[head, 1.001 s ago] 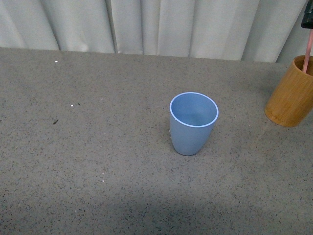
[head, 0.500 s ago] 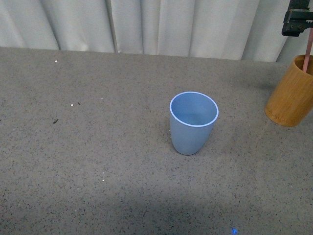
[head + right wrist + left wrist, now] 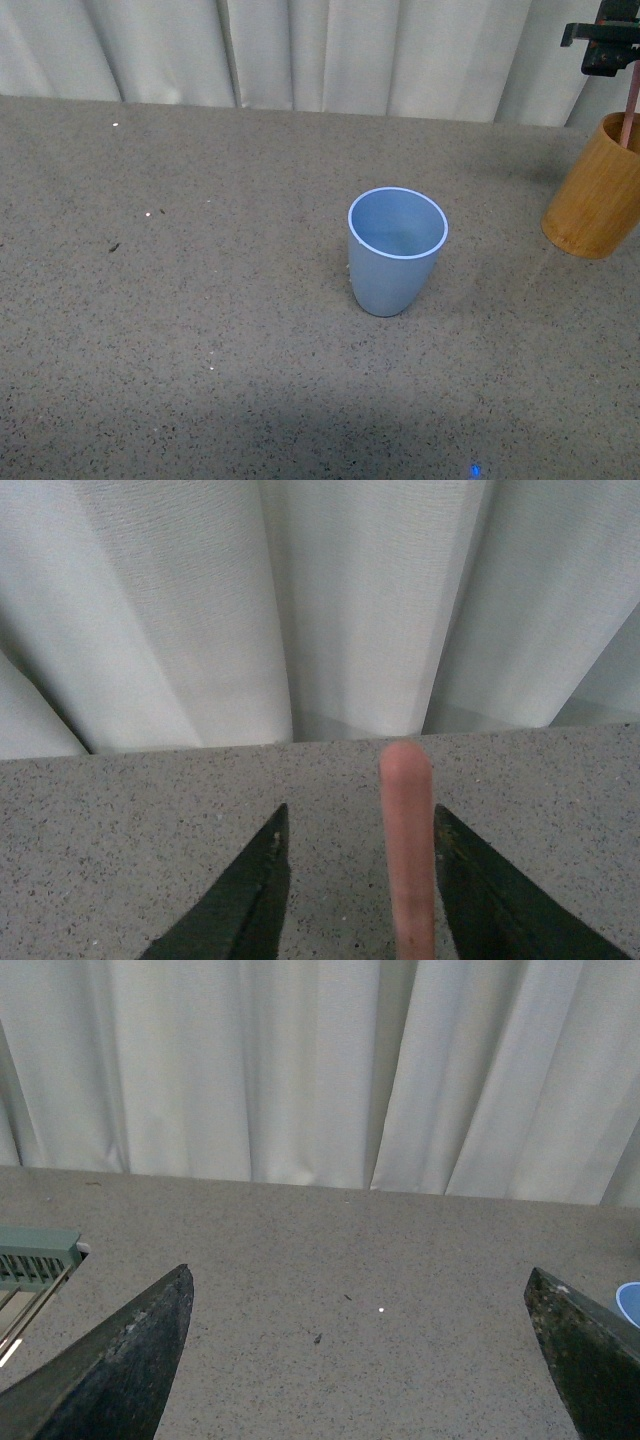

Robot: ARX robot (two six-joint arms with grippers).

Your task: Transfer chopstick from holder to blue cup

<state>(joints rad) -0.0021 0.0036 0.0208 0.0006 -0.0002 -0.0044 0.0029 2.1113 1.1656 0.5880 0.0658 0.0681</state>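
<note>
The light blue cup [image 3: 396, 250] stands upright and empty in the middle of the table. The golden-brown holder [image 3: 597, 190] stands at the far right edge of the front view, with the pink-red chopstick [image 3: 630, 108] rising out of it. My right gripper [image 3: 612, 45] is open at the chopstick's top end. In the right wrist view the chopstick [image 3: 407, 850] stands between the two dark fingers of the right gripper [image 3: 358, 825], close to one finger, with a gap on the other side. My left gripper [image 3: 360, 1295] is open and empty over bare table; the blue cup's rim [image 3: 630, 1302] shows at that view's edge.
The table is speckled grey stone [image 3: 200, 300]. A pale curtain [image 3: 320, 50] hangs along its far edge. A pale green slatted object [image 3: 35, 1255] lies at the edge of the left wrist view.
My right gripper has come further into the front view at the top right and now sits at the chopstick's top. The cups and chopstick have not moved.
</note>
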